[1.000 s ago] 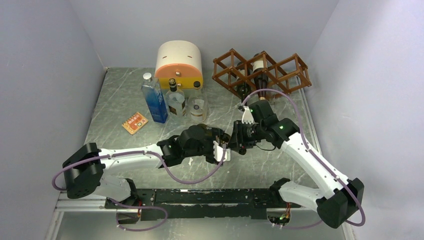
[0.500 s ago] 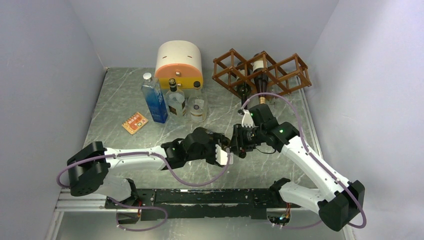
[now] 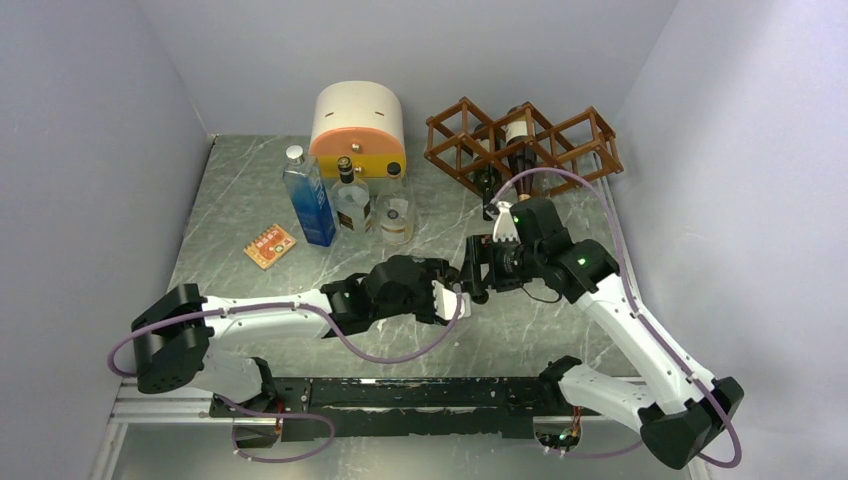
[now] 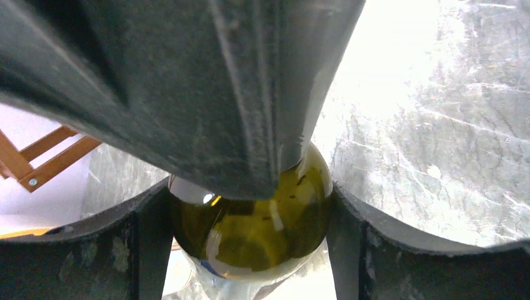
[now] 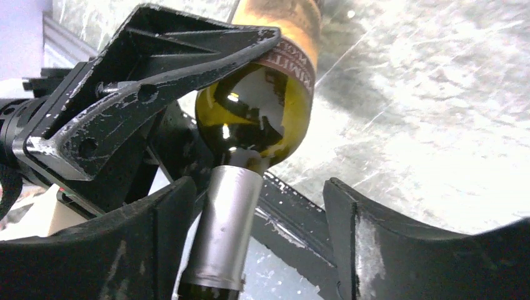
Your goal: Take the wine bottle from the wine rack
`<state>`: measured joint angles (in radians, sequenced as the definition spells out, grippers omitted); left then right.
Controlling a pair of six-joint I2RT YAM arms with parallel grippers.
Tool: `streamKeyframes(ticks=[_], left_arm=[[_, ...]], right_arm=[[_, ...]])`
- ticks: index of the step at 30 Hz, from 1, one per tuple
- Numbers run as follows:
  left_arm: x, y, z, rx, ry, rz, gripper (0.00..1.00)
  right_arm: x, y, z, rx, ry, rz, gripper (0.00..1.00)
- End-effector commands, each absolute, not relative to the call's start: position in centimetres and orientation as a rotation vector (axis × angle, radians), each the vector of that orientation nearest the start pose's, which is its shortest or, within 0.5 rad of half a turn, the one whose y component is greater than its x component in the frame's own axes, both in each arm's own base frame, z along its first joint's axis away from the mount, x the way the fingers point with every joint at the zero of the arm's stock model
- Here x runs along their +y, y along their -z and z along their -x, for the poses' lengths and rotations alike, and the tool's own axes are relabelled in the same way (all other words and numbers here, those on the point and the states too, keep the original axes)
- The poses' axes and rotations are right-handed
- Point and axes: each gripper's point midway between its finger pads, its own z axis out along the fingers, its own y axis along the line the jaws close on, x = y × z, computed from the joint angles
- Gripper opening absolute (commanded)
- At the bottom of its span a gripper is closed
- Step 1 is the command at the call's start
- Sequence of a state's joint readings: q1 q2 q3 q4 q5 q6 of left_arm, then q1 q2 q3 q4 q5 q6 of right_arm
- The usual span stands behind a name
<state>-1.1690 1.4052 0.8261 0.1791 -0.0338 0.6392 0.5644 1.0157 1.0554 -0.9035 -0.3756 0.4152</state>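
A small olive-green wine bottle (image 5: 269, 119) with a silver foil neck (image 5: 228, 225) hangs over mid-table between the two grippers. My left gripper (image 4: 248, 212) is shut on its body (image 4: 262, 231), glass touching both fingers. My right gripper (image 5: 257, 194) is open around the neck: the foil lies against one finger (image 5: 156, 237), with a clear gap to the other. In the top view the left gripper (image 3: 455, 298) and right gripper (image 3: 475, 280) meet tip to tip. The reddish-brown wine rack (image 3: 560, 140) stands at the back right, and another dark bottle (image 3: 517, 135) lies in it.
A cream-and-orange rounded box (image 3: 358, 125) stands at the back. In front of it are a blue bottle (image 3: 308, 195) and two clear glass bottles (image 3: 350, 200) (image 3: 395, 210). A small orange packet (image 3: 270, 245) lies to the left. Walls close in on both sides.
My right gripper has opened off the bottle's neck and drawn slightly back and right. My left gripper has narrowed onto the bottle's body.
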Motion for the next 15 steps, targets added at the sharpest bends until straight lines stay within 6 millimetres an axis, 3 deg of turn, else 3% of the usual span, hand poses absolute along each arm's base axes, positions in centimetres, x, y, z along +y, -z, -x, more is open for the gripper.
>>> streamKeyframes(ticks=[1,6,12,15], left_arm=[[-38.7,-20.6,-21.3,1.201,0.286,-1.372,0.07],[-38.4,-21.9,-22.0,1.228,0.302,-1.301,0.07],[-37.7,-24.9,-22.5,1.256,0.403,-1.129,0.07],[-37.3,-26.8,-23.2,1.316,0.474,-0.988,0.07]], right_arm=[[20.0,-24.5,-18.5,2.375,-0.839,0.339,0.83],[17.9,-28.3,-21.2,2.274,-0.656,0.236,0.93],[13.4,-37.6,-23.0,1.995,-0.493,0.023,1.0],[11.4,-40.6,-22.6,1.86,-0.468,-0.045,1.0]])
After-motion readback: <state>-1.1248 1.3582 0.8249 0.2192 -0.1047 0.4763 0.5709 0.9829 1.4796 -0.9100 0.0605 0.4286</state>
